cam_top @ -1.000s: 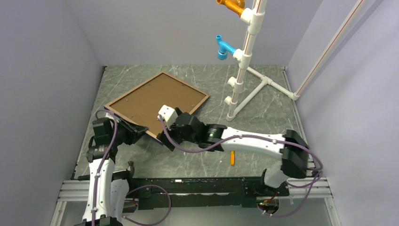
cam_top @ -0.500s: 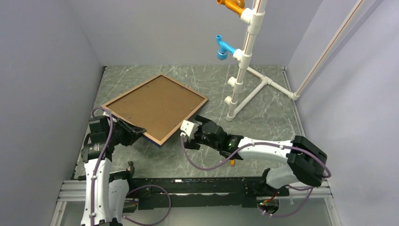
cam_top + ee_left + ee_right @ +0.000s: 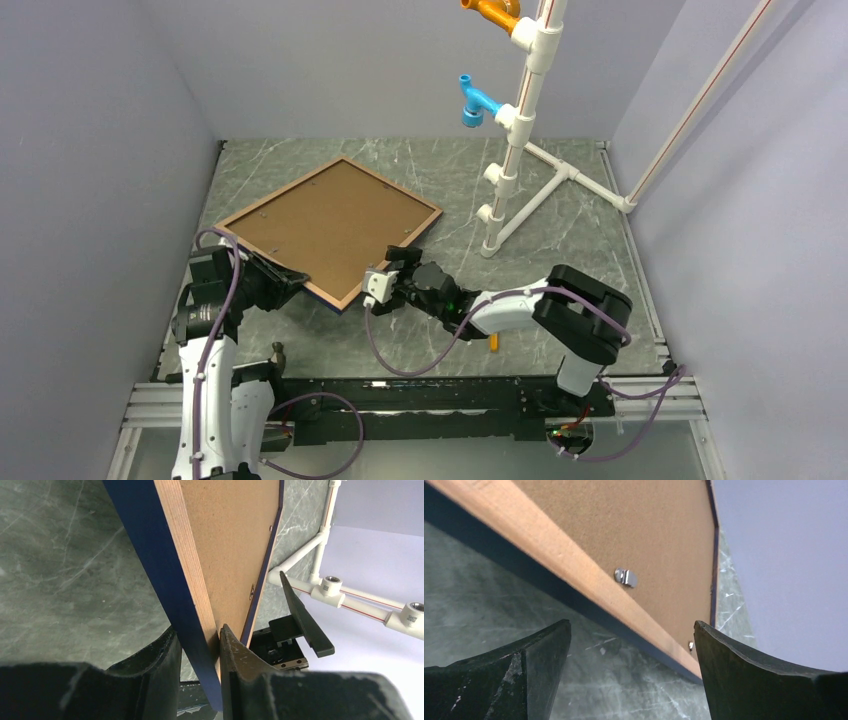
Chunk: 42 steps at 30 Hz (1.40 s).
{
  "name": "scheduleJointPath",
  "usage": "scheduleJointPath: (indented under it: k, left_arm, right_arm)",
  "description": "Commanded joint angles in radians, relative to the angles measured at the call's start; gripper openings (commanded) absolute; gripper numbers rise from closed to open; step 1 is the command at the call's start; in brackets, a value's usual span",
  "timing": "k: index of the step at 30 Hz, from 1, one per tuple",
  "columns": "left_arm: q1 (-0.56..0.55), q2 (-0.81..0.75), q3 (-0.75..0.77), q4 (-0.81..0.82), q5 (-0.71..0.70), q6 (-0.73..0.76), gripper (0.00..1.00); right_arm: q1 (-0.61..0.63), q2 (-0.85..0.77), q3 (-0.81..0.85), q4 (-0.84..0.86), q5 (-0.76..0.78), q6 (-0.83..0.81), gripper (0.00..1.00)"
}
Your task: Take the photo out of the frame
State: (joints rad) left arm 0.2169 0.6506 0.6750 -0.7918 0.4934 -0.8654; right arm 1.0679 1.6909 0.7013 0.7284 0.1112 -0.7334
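The frame [image 3: 400,187] lies back side up and tilted, its near corner lifted off the table. The brown backing board [image 3: 325,220] fills it; the photo's printed face is hidden underneath. My left gripper [image 3: 298,283] is shut on the frame's near-left edge. In the left wrist view the gripper [image 3: 197,630] pinches the navy and wood rim [image 3: 155,565]. My right gripper [image 3: 403,262] is open and empty beside the frame's near-right edge. In the right wrist view the gripper [image 3: 631,625] faces the rim [image 3: 549,545], a metal clip [image 3: 625,576] and the backing board [image 3: 634,525].
A white pipe stand [image 3: 515,150] with a blue fitting [image 3: 475,103] and an orange fitting [image 3: 490,12] stands at the back right. A small orange piece [image 3: 493,335] lies on the table near the right arm. Grey walls close in on both sides.
My right gripper left the frame's near corner, swung out to the right, and now sits close to the near-right edge. The frame's near side rose slightly. The left gripper kept its hold.
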Motion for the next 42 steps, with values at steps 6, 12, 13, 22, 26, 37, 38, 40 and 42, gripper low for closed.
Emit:
scheduleJointPath:
  k: [6,12,13,22,26,37,38,40,42]
  left_arm:
    - [-0.001,-0.015,0.045,0.054,0.005,0.037,0.00]
    - [-0.001,-0.013,0.072,0.029,-0.025,0.017,0.00]
    - [-0.002,-0.012,0.083,0.021,-0.033,0.017,0.00]
    - [-0.001,-0.017,0.130,0.041,0.003,0.005,0.26]
    - [-0.001,-0.043,0.175,0.036,-0.009,0.027,0.66]
    - [-0.001,-0.096,0.540,-0.134,-0.306,0.177,1.00]
    - [-0.002,-0.095,0.568,-0.149,-0.325,0.187,0.99]
    - [-0.001,-0.094,0.610,-0.171,-0.353,0.207,1.00]
    - [-0.001,-0.098,0.628,-0.181,-0.369,0.218,0.99]
  right_arm:
    - [-0.003,0.101,0.106,0.234,0.054,-0.169,0.91]
    - [-0.002,0.114,0.148,0.168,-0.001,-0.166,0.69]
    - [-0.002,0.111,0.147,0.165,-0.009,-0.158,0.63]
    - [-0.002,0.084,0.152,0.115,-0.038,-0.122,0.30]
    - [-0.002,0.061,0.170,0.085,-0.053,-0.083,0.21]
    - [-0.024,-0.041,0.254,-0.080,-0.107,0.109,0.00]
    - [-0.026,-0.060,0.252,-0.073,-0.105,0.140,0.00]
    - [-0.031,-0.105,0.253,-0.070,-0.101,0.211,0.00]
    - [-0.043,-0.138,0.280,-0.108,-0.106,0.302,0.00]
